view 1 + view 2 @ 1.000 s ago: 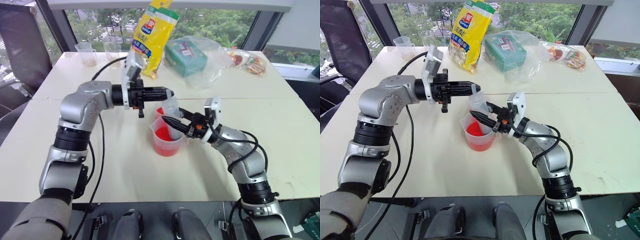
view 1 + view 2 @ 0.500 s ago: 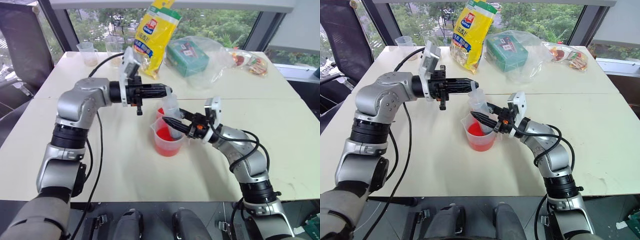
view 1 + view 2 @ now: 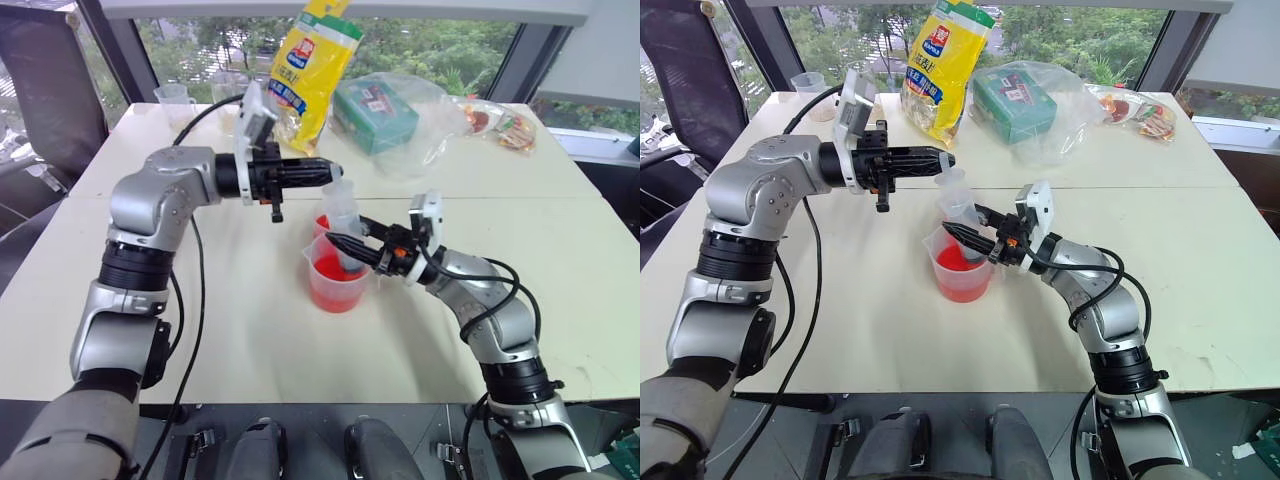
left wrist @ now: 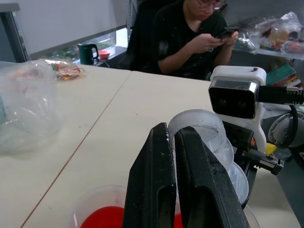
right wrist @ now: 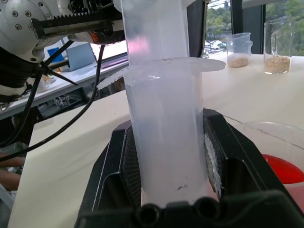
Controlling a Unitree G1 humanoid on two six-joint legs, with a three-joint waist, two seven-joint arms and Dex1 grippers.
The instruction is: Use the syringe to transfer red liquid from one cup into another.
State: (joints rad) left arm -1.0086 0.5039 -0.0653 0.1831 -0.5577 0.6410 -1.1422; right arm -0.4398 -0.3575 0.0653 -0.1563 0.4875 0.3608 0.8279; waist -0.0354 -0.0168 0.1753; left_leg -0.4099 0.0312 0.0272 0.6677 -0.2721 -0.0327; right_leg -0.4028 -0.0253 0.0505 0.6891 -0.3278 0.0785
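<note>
- One syringe is held upright over the handled cup of red liquid, mid-table.
- Its barrel is clamped by the right gripper.
- Its plunger top is pinched by the left gripper.

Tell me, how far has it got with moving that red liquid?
Early on. The right gripper holds the syringe upright in the handled cup of red liquid; the left gripper pinches its plunger top. Drawing up looks underway. Squirting into the small cup behind remains.
</note>
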